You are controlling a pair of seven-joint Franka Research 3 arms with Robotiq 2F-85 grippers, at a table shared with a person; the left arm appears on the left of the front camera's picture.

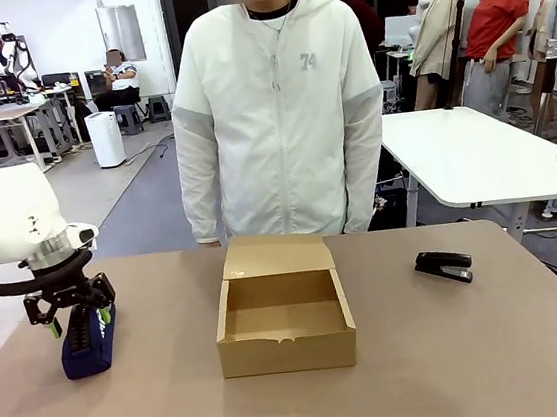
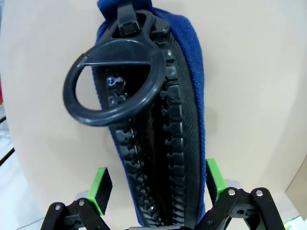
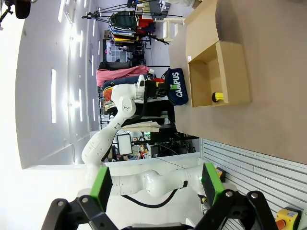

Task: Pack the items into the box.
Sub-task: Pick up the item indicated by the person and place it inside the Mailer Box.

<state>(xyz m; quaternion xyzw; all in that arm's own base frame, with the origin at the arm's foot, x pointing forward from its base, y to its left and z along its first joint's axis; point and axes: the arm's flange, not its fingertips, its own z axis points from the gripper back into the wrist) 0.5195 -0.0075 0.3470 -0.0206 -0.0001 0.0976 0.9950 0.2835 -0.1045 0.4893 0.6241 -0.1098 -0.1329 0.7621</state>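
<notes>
The box [image 1: 283, 314] stands open, neither item inside. Left claw [image 1: 80, 320] straddles the pencil case [image 1: 86, 347] left of the box, unclenched. The stapler [image 1: 443, 266] lies right of it; right claw [image 3: 155, 184] released.

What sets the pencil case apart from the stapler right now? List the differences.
The pencil case is navy blue fabric; the stapler is black. The pencil case is the bigger of the two. The pencil case stands to the robot's left of the box with the open left gripper straddling it; the stapler lies to the right of the box with no gripper at it. Both sit on the table, outside the box.
</notes>
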